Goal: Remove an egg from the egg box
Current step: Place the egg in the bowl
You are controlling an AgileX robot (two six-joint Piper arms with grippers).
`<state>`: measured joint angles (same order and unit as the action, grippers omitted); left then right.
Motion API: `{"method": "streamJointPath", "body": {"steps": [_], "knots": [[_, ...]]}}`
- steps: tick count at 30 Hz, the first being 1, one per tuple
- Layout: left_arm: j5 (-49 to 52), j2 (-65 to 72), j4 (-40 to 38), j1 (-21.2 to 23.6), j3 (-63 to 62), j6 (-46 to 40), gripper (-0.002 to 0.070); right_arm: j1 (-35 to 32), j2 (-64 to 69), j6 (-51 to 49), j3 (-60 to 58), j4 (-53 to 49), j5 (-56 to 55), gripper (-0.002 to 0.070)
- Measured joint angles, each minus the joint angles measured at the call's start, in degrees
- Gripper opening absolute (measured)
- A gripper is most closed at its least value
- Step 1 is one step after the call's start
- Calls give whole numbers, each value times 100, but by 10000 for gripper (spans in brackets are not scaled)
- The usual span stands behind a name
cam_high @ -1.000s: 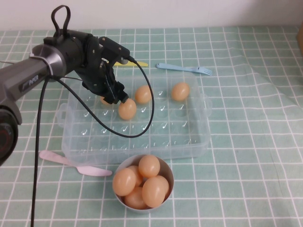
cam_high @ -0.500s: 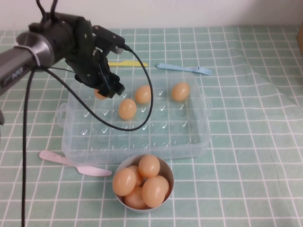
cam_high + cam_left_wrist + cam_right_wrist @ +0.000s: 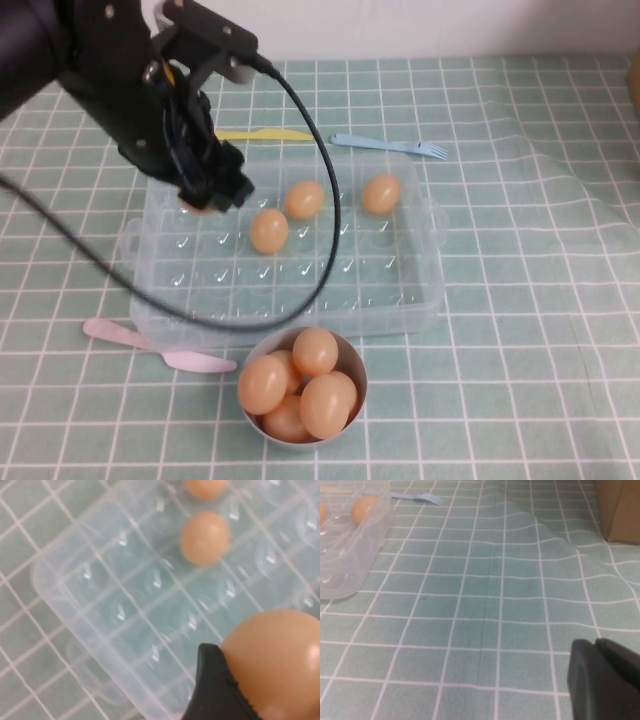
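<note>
It looked like a kitchen bench with a green checked cloth, a fork, and a bowl of eggs.

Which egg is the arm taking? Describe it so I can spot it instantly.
Find the egg box mid-table; above its far-left corner hangs the left gripper. The egg is pinched in it, lifted, unlike three eggs seated in cells. Right gripper is parked off right.

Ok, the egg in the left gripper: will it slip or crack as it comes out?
The egg looks smooth and rounded, so it could slip in the left gripper, which holds it over the egg box. It is probably light but fragile; squeezing harder risks cracking it. Set down, it would likely roll. The right gripper sits parked over the tablecloth.
</note>
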<state>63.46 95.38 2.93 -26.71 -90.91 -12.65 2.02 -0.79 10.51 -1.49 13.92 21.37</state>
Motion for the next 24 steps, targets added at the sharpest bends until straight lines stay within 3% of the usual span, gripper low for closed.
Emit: {"method": "streamJointPath", "body": {"steps": [9,18,24], "knots": [[663,-538,-153,-821,721,-194,359,0,0,0,0,0,0,-17],[693,-54,-546,-1563,728,-2146,359,0,0,0,0,0,0,-17],[693,152,-615,-1688,728,-2801,358,0,0,0,0,0,0,-17]]}}
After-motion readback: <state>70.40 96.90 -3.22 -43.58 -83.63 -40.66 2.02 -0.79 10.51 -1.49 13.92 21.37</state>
